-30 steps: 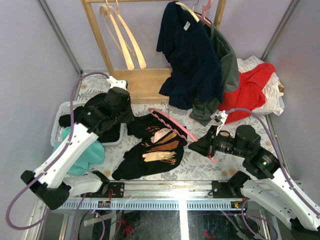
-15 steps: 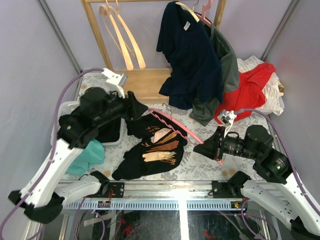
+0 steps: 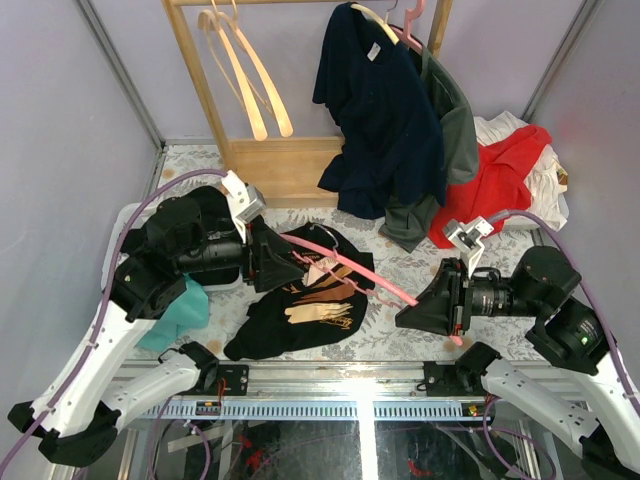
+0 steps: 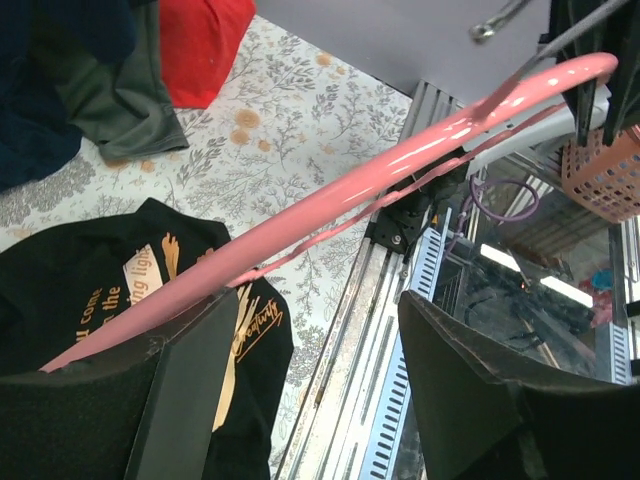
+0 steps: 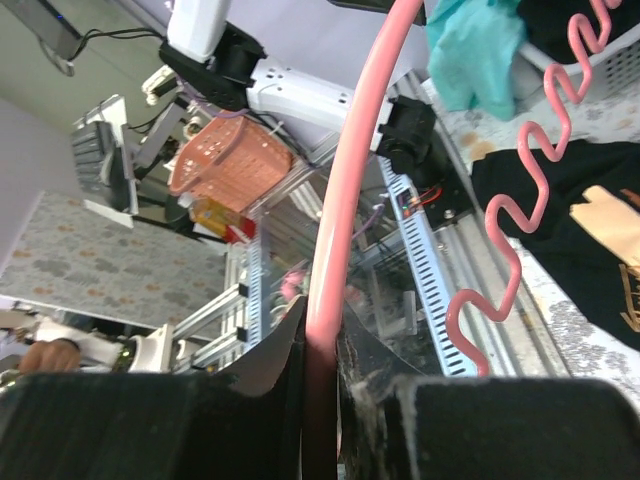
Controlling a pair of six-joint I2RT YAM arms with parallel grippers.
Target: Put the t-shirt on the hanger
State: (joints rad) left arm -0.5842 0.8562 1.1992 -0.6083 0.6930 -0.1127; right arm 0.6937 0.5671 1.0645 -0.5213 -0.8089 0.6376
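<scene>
Over the last second my left end effector (image 3: 268, 264) has swung in from the left to the hanger's (image 3: 350, 262) far end. Its jaws are now spread wide and grip nothing. The right end effector (image 3: 432, 305) stays clamped on the hanger's near arm, holding it tilted above the t-shirt (image 3: 300, 312), which lies crumpled on the desk (image 3: 400, 335). Judgement: threading not yet begun. The tan print reads only in fragments: "come", "the".
</scene>
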